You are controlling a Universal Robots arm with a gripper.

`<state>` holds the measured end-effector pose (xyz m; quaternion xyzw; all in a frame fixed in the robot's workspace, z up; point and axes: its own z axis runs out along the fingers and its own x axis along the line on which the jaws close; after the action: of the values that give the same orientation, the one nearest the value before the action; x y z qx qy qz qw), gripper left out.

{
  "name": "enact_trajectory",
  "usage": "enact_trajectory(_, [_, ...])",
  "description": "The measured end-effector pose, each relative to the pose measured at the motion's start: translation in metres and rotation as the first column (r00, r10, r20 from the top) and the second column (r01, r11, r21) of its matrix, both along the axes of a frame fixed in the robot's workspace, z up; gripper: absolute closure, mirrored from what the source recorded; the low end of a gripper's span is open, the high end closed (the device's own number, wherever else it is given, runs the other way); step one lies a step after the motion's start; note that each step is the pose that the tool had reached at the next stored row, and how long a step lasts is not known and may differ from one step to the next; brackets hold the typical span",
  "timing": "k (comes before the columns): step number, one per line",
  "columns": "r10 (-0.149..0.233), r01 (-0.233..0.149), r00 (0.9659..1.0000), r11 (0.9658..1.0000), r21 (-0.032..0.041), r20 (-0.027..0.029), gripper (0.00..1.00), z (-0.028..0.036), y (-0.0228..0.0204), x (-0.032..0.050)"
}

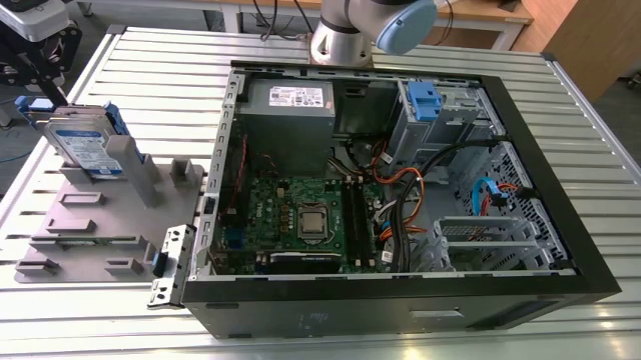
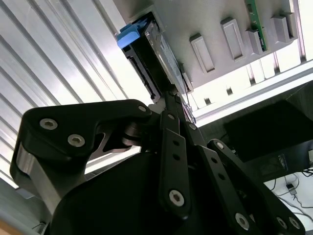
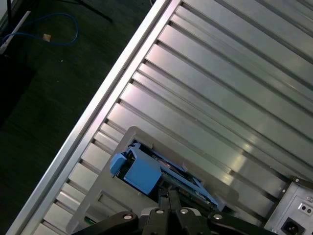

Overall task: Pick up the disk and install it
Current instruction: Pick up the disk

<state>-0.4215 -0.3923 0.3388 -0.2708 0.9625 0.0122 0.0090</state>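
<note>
Tool (image 2: 172,94) pinched nearly together on the end of the disk (image 2: 145,58), which stands in the grey holder (image 2: 215,17)

Tool (image 3: 170,192) at blue-railed disk (image 3: 143,172), slatted table (image 3: 220,98)

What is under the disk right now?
The disk stands on edge in a slot of the grey holder on the slatted table. The holder's wall hides its bottom edge.
</note>
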Motion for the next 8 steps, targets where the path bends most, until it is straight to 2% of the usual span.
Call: enact_trajectory(8, [0.002,-0.002,1.0,1.0,0.0,0.0,0.89,0.0,0.0,0.0])
